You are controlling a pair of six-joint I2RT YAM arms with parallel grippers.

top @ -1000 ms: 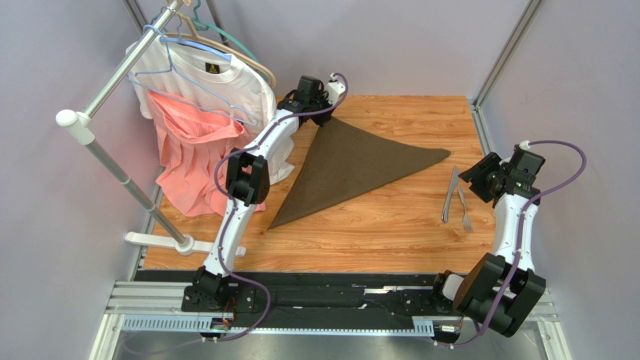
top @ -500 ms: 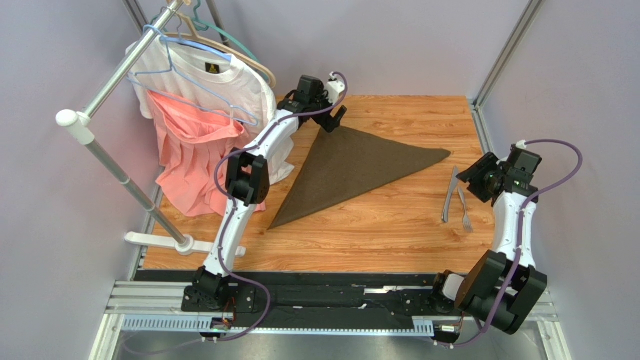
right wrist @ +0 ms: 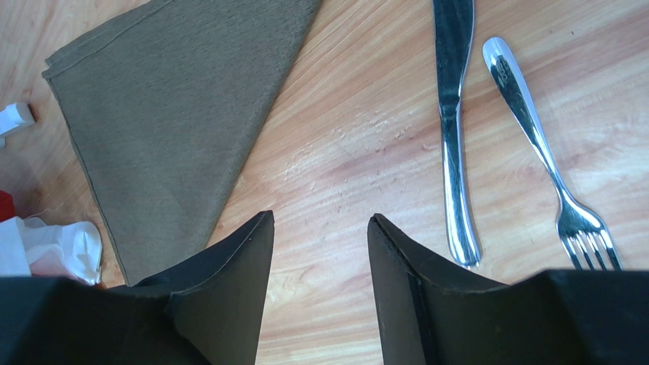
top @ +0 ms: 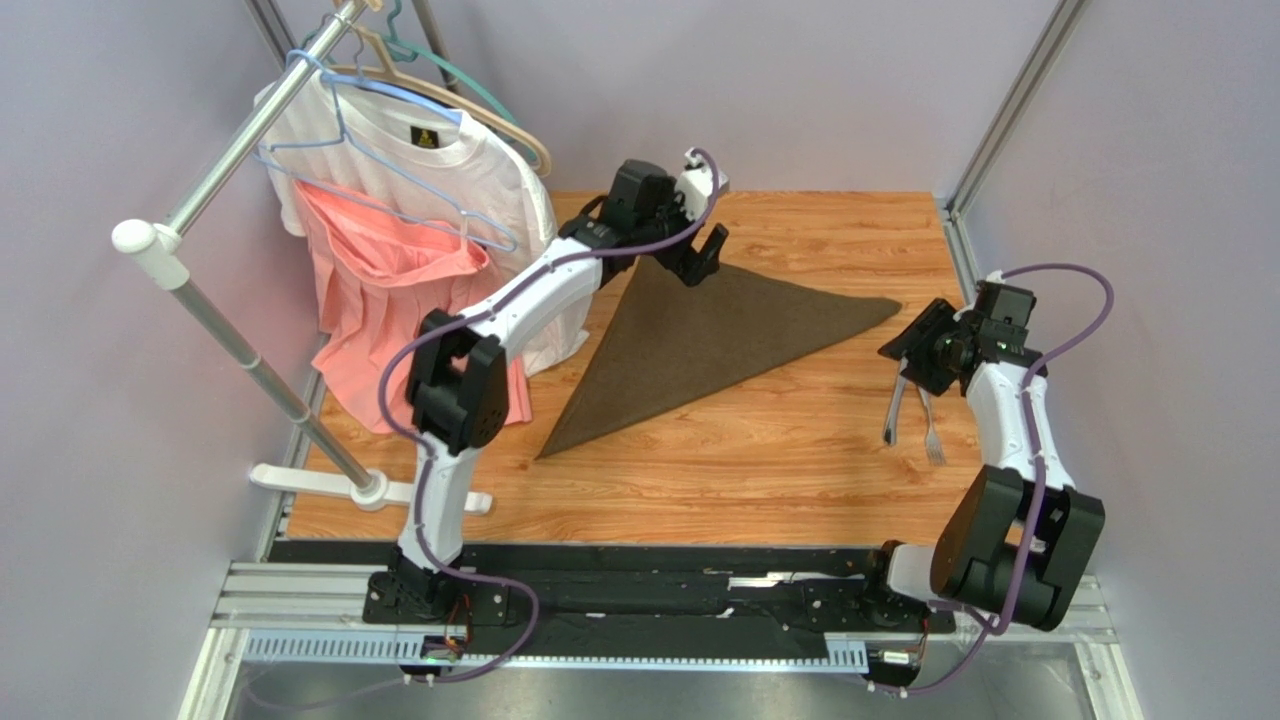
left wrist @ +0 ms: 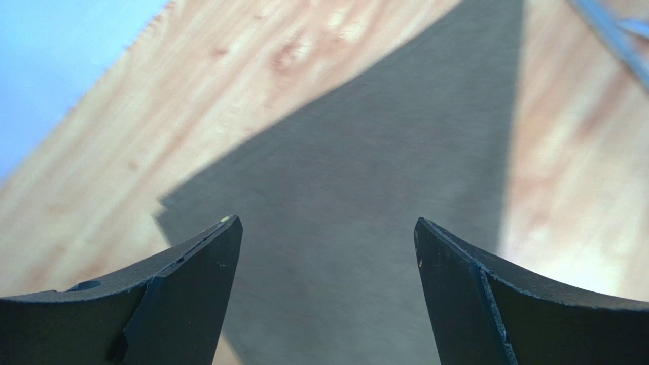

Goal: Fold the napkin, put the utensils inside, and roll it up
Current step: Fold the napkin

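Wooden table (top: 751,458), folded napkin (top: 706,338), knife (right wrist: 451,137), fork (right wrist: 533,129)

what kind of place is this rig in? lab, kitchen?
Looks like a lab robot test cell, not a home: a wood-grain table boxed in by plain walls and aluminium frame posts, with staged props: a clothes rack, a napkin, a knife and fork.

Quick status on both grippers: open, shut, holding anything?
Left gripper: open, empty, over the napkin.
Right gripper: open, empty, over the table near the knife.
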